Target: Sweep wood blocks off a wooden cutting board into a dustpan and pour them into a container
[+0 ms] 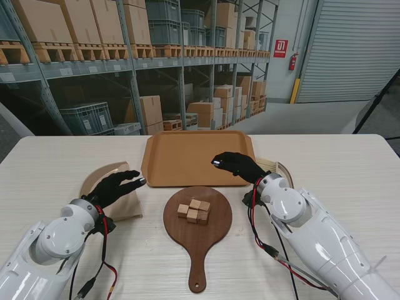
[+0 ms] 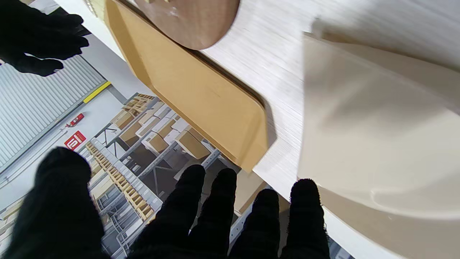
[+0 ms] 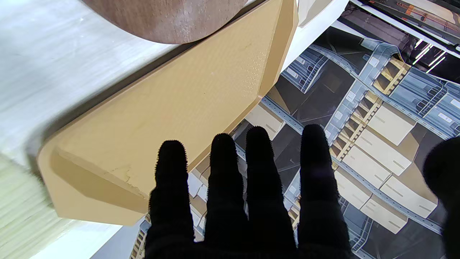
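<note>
A round dark cutting board (image 1: 212, 234) lies in the middle of the table, handle toward me, with several small wood blocks (image 1: 194, 212) clustered on it. To its left lies a beige dustpan (image 1: 103, 175). My left hand (image 1: 116, 187) hovers over the pan, open, fingers stretched and holding nothing. The left wrist view shows the dustpan (image 2: 377, 126) beside those fingers (image 2: 215, 216). Beyond the board lies a tan tray (image 1: 187, 156). My right hand (image 1: 237, 165) is over the tray's near right corner, open and not holding anything. Its fingers (image 3: 251, 198) are spread above the tray (image 3: 161, 118).
A pale brush-like item (image 1: 278, 167) lies just right of the tray, partly hidden by my right hand; pale bristles (image 3: 21, 205) show in the right wrist view. The cutting board's edge (image 2: 194, 18) (image 3: 169, 14) appears in both wrist views. Warehouse shelving stands beyond the table's far edge.
</note>
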Motion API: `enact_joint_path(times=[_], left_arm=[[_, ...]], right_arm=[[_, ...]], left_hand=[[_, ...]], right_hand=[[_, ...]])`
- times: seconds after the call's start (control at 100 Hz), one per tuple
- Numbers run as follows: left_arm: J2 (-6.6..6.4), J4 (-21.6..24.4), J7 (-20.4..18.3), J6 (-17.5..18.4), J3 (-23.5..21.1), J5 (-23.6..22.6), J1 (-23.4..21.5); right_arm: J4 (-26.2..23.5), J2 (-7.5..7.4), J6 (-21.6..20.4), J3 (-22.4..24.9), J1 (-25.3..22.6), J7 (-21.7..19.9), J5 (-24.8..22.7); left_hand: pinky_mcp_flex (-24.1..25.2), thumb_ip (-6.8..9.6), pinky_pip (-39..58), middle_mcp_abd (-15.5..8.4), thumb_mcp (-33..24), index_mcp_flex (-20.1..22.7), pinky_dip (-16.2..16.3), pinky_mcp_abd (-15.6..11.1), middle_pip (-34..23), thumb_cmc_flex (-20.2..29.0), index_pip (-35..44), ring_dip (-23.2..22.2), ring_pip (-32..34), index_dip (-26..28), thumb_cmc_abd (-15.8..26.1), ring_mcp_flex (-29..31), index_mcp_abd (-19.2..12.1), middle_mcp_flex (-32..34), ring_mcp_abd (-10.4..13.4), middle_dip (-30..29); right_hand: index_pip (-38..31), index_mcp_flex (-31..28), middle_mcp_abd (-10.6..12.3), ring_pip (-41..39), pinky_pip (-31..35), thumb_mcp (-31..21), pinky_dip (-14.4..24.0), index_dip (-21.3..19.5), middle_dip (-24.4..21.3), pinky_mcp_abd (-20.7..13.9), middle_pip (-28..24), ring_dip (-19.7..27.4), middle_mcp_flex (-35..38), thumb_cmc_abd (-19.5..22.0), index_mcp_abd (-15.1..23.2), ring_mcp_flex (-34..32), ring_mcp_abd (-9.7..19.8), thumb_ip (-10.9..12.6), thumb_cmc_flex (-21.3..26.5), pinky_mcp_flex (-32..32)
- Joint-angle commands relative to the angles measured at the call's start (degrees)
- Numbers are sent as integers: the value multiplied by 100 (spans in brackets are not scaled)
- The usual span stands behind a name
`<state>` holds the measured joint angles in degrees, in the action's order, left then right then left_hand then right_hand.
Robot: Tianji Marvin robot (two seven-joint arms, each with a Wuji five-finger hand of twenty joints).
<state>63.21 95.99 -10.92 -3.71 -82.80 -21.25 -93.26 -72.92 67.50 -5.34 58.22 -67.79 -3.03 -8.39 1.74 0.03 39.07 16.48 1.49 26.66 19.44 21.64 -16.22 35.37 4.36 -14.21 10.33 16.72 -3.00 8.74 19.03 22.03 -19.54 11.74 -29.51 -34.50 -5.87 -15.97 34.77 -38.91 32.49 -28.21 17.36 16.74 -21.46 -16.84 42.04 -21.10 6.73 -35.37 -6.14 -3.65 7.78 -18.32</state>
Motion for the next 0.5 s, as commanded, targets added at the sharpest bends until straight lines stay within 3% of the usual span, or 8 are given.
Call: enact_joint_path(times=[0.0, 0.27, 0.49], left_arm=[[-105, 121, -150, 53, -152, -47, -150], [-287, 598, -777, 343, -966, -900, -649], [-363, 857, -1109, 403, -1477, -1493, -991]], right_arm=[[-5, -7, 13, 8, -101, -89, 15], [-23, -14, 23, 55, -178, -112, 58], [-56, -26, 52, 88, -237, -131, 61]], left_hand=[[100, -131, -138, 251, 68, -72, -30, -161, 525, -29, -110, 70, -108, -144, -171, -18, 93, -167, 199, -52], [272, -116, -660, 125, -46, -579, -307, -525, 620, 334, -349, 180, -348, -297, -1099, -467, 182, -713, 370, -120], [212, -118, -1121, 68, -105, -1054, -537, -760, 669, 662, -441, 294, -535, -352, -1397, -628, 225, -1187, 480, -161]], right_hand=[[-76, -142, 36, -68, -101, 198, 188, 20, 91, 85, -130, 79, 149, 74, 61, -159, 98, 59, -139, -17], [-77, -171, 24, -79, -93, 203, 197, 12, 121, 81, -144, 71, 200, 64, 47, -177, 84, 61, -98, -27], [-77, -181, 11, -86, -86, 216, 203, 7, 140, 85, -150, 66, 226, 71, 47, -188, 79, 63, -75, -32]])
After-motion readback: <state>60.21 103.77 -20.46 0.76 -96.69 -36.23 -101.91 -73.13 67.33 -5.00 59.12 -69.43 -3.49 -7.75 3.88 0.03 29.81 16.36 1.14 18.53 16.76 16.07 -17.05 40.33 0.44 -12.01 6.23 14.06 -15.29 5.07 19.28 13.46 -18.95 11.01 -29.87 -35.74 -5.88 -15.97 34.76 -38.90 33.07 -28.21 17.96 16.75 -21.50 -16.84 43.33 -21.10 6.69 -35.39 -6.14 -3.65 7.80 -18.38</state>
